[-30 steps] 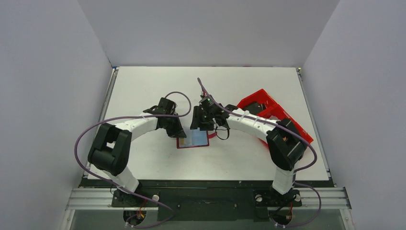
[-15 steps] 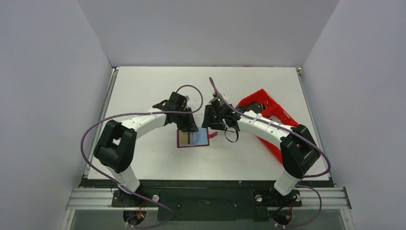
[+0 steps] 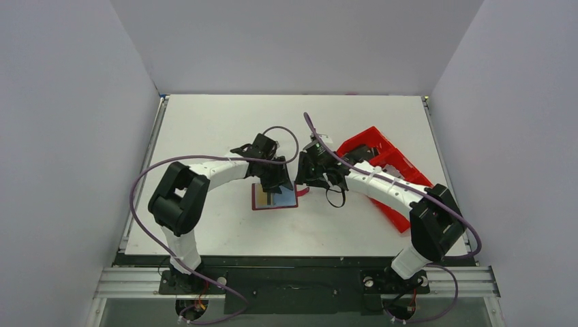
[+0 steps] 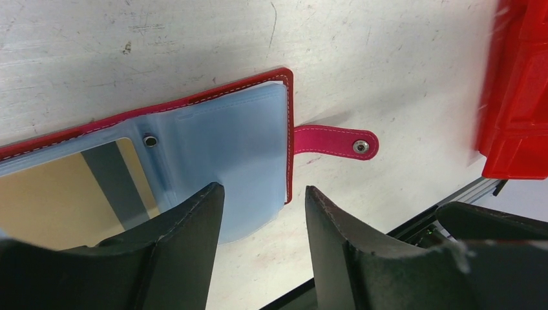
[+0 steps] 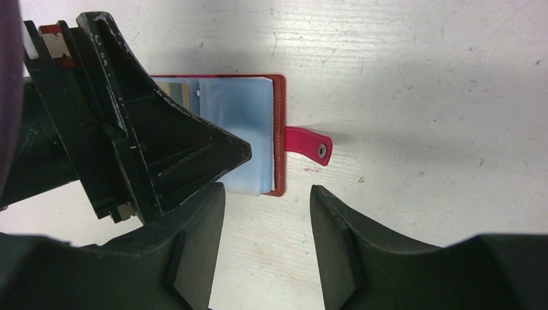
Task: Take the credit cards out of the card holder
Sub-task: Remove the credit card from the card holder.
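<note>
Light: bright, even, from overhead; white table mildly washed out.
Shadows: soft, short, beside the card holder.
Blur: red tray smeared at left wrist view's right edge.
Overhead view: sharp throughout.

Both arms have white tubular links and bulky black joint housings; a thin purple cable loops beside each housing. The left gripper and right gripper bear matte black wedge-shaped fingers, lightly scuffed.

Our right claw hangs over the bench, jaws apart, gripping nothing. Ahead we see the card holder lying spread, its strap pointing right; the left claw covers its left part.
</note>
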You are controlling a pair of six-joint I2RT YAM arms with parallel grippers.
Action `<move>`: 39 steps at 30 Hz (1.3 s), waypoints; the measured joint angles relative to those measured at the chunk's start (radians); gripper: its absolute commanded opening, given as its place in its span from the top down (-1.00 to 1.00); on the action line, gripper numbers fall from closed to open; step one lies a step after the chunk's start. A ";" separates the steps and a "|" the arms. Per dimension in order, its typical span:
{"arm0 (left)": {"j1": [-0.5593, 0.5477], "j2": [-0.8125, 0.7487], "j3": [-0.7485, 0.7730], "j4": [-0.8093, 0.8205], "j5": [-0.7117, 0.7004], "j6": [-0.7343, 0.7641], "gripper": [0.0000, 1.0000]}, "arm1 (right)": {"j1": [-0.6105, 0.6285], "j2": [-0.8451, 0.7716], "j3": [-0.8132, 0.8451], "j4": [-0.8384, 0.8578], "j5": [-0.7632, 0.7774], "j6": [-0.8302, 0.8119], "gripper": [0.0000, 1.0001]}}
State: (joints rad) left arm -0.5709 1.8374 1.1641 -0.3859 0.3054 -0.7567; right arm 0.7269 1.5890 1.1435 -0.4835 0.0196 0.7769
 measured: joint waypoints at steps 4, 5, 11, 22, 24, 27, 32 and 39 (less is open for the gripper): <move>-0.003 0.007 0.003 0.000 0.001 0.000 0.04 | 0.000 0.000 -0.003 -0.004 0.003 -0.003 0.05; -0.003 0.007 0.007 -0.002 -0.001 0.001 0.04 | 0.000 0.000 -0.003 -0.004 0.003 -0.003 0.05; 0.018 -0.031 0.020 -0.029 -0.038 0.007 -0.04 | 0.001 0.000 -0.003 -0.001 -0.005 -0.003 0.06; 0.181 -0.227 -0.103 -0.076 -0.101 0.043 0.14 | 0.067 0.159 0.109 0.039 -0.074 0.003 0.09; 0.189 -0.236 -0.125 -0.082 -0.106 0.050 0.23 | 0.076 0.194 0.132 0.042 -0.089 0.005 0.10; 0.191 -0.238 -0.154 -0.092 -0.110 0.059 0.39 | 0.089 0.237 0.162 0.047 -0.112 0.006 0.12; 0.192 -0.238 -0.173 -0.097 -0.115 0.062 0.61 | 0.093 0.296 0.207 0.067 -0.147 0.020 0.15; 0.192 -0.232 -0.208 -0.089 -0.117 0.061 0.78 | 0.093 0.354 0.216 0.100 -0.190 0.040 0.23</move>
State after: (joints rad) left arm -0.3794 1.6058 0.9562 -0.4747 0.1883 -0.6956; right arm 0.8204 1.9427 1.3594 -0.3836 -0.1703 0.8173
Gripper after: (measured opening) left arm 0.138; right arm 0.407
